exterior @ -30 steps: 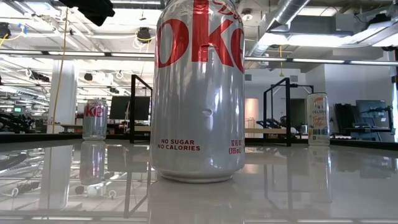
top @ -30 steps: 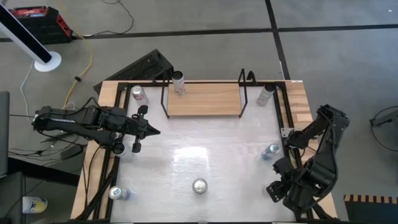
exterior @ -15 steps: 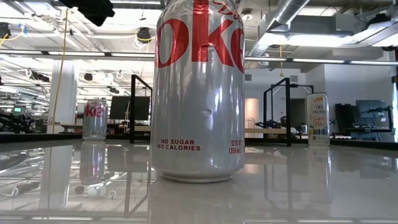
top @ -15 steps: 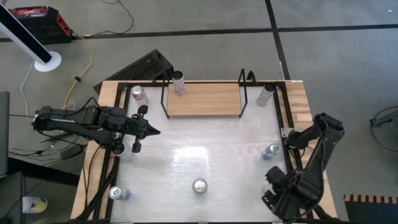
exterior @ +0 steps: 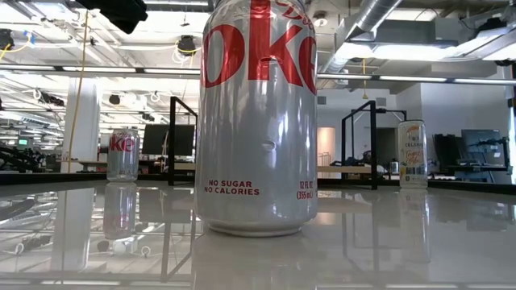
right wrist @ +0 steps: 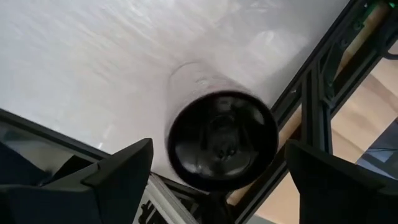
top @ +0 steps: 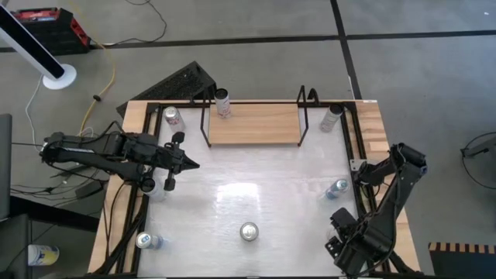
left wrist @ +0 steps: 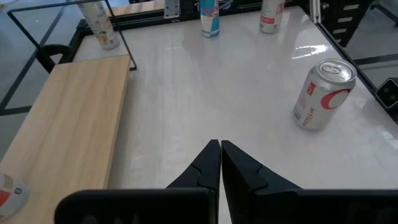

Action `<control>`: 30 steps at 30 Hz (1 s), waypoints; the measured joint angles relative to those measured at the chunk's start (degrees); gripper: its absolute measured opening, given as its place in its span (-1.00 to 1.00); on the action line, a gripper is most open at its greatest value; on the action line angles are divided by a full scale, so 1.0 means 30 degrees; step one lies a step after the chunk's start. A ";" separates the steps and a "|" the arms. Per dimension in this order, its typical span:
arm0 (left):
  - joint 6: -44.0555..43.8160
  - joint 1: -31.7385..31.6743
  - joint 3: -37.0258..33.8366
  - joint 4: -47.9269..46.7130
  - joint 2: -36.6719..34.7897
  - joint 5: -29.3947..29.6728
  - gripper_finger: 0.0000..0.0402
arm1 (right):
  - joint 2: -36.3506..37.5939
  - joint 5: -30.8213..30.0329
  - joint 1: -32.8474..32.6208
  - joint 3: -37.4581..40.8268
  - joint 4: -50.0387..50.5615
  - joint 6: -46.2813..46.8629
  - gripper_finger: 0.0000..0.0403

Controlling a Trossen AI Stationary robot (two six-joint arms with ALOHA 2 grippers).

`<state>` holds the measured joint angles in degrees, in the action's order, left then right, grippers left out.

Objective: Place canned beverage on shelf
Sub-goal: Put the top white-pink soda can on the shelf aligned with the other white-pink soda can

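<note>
Right claw (top: 350,246) coming down over a can at the table's near-right corner, jaws wide, empty; left claw (top: 191,163) shut, parked.

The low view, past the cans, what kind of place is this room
Probably an open industrial-style lab or workshop. Exposed ducts and pipes run along the bare ceiling, monitors sit on benches, and two robot arms work over a white table on a concrete floor.
</note>
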<state>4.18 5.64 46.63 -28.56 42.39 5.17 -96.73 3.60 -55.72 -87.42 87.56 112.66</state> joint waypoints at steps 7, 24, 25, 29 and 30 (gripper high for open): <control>0.0257 0.0002 0.0000 0.0000 -0.0003 0.0000 -1.00 | 0.0000 -0.0007 0.0000 0.0345 -0.0529 -0.0066 0.92; 0.0543 0.0002 0.0000 -0.0007 0.0000 0.0000 -1.00 | 0.0051 -0.0143 0.0740 0.0307 -0.0688 -0.2805 0.34; 0.0543 0.0002 0.0000 -0.0007 -0.0007 0.0000 -1.00 | 0.0051 -0.0326 0.0937 0.0227 -0.0634 -0.3343 0.34; 0.0829 0.0002 0.0000 0.0019 0.0000 0.0000 -1.00 | 0.0051 -0.2036 0.2232 -0.0534 0.0059 -0.5827 0.34; 0.0903 0.0002 0.0000 0.0029 -0.0004 0.0000 -1.00 | 0.0058 -0.2308 0.2643 -0.0733 0.0226 -0.6593 0.34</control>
<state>6.89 5.65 46.63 -28.47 42.38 5.17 -96.55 -3.33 -47.79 -89.62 88.23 92.88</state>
